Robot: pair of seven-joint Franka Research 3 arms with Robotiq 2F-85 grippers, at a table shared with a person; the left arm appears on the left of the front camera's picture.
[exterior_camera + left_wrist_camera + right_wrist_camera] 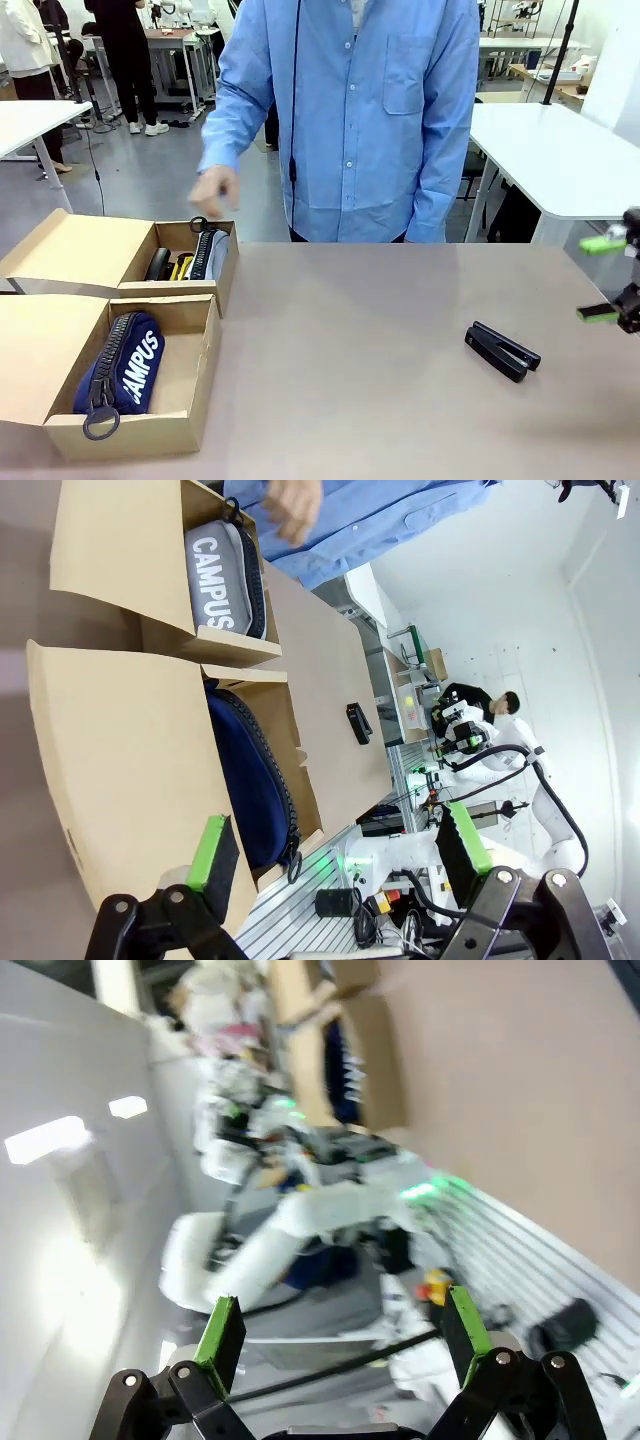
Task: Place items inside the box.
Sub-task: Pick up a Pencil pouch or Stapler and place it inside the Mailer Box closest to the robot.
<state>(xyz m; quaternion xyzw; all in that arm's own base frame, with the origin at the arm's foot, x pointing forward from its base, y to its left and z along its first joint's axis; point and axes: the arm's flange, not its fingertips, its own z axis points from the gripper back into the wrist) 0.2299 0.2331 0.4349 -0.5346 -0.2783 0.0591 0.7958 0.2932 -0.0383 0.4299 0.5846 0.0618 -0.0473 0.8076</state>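
The black clip-like tool [502, 351], at 4 o'clock on the desk [350, 330], looks rigid and light, best pinched across its narrow sides; both arms' jaws gape empty.

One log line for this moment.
left gripper open | right gripper open | stapler on table | navy pouch in near box

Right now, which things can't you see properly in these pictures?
- Front view: the front wall of the far box half hides the black and yellow things inside, so I can't tell what they are.
- Front view: the picture's right edge cuts off the right gripper.
- Right wrist view: blur smears the cardboard boxes.
- Left wrist view: the black tool is too small to identify.
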